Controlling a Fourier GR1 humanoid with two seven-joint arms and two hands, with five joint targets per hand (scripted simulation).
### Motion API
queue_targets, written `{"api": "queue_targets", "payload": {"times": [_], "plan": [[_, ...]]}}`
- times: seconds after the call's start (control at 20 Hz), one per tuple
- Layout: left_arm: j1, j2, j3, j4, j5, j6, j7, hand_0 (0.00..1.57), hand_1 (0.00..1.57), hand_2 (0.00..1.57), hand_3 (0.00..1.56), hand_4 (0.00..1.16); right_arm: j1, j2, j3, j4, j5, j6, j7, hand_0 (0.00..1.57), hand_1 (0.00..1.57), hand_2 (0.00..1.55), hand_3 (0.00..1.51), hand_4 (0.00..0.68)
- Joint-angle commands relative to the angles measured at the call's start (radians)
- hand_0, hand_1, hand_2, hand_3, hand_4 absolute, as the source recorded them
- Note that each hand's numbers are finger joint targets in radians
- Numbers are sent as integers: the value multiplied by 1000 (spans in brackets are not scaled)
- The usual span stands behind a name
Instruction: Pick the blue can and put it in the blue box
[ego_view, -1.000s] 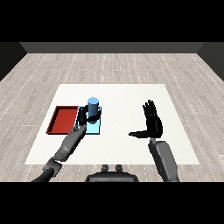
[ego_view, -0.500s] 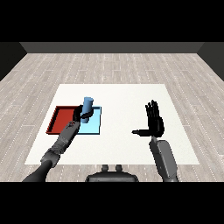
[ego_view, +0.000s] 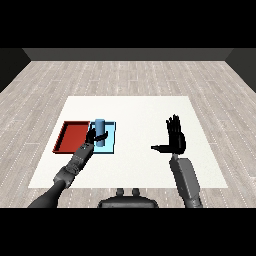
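while left hand (ego_view: 93, 136) curls round it, blue can (ego_view: 100, 131) upright over blue tray (ego_view: 111, 142)

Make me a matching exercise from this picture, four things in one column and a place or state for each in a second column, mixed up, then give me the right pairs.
Column one:
1. blue can
2. red tray
3. right hand
4. light blue tray

Column two:
A. open, fingers straight, holding nothing
B. farthest to the left on the table
C. upright, with the left hand curled round it
D. lying under the can, beside the red one

Pairs: 1-C, 2-B, 3-A, 4-D
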Motion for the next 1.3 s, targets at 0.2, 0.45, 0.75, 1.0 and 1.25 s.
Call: {"api": "queue_targets", "payload": {"times": [0.2, 0.45, 0.75, 1.0, 1.25], "plan": [[-43, -8, 24, 125, -4, -53, 101, 0, 0, 203, 0, 610, -55, -6, -50, 33, -42, 17, 16, 0, 0, 0, 0, 0], [-69, -16, 14, 109, -30, 99, 116, 0, 0, 0, 0, 0, -28, -44, -67, 2, -45, 68, 7, 0, 0, 0, 0, 0], [-16, 11, 91, 34, 28, 139, -28, 0, 0, 0, 0, 0, -37, -19, -47, 9, -25, 55, 16, 0, 0, 0, 0, 0], [-51, 13, 150, -244, 93, 9, -342, 0, 0, 0, 0, 0, -3, -18, -15, -36, 13, 45, -3, 0, 0, 0, 0, 0], [37, -40, 105, -430, 116, -281, -480, 0, 0, 0, 0, 0, 53, -18, 4, 4, 20, 76, -17, 0, 0, 0, 0, 0]]}}
